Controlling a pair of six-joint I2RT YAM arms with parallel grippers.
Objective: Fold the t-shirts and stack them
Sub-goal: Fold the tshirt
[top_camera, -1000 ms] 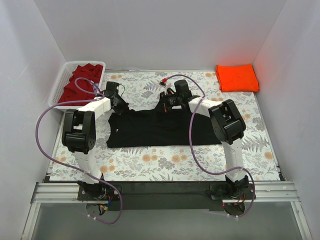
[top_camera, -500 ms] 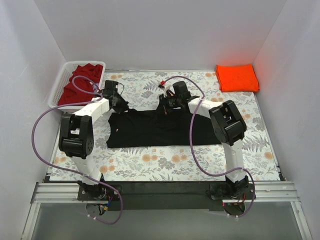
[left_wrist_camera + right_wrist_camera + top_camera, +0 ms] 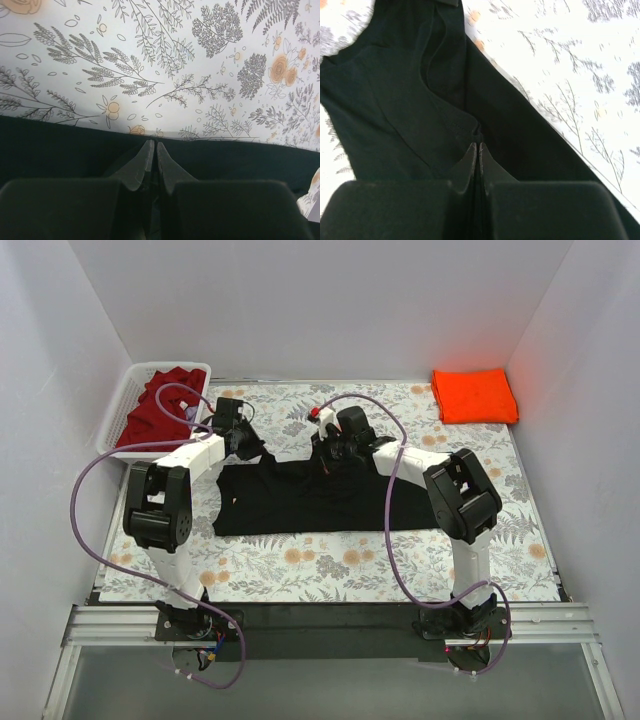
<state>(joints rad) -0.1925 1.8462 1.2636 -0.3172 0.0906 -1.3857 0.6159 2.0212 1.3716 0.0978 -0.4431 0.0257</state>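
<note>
Basket (image 3: 116,412) left, orange t-shirt (image 3: 475,395) right, bare table (image 3: 330,570) in front

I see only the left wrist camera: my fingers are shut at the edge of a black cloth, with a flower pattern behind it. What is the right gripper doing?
Observer: The right gripper is shut too, pinching a fold of the same black t-shirt.
Operator: Are other shirts there?
Observer: An orange t-shirt lies folded at the far right corner of the table.
Operator: Any more?
Observer: A dark red t-shirt lies crumpled in the white basket, far left.
</note>
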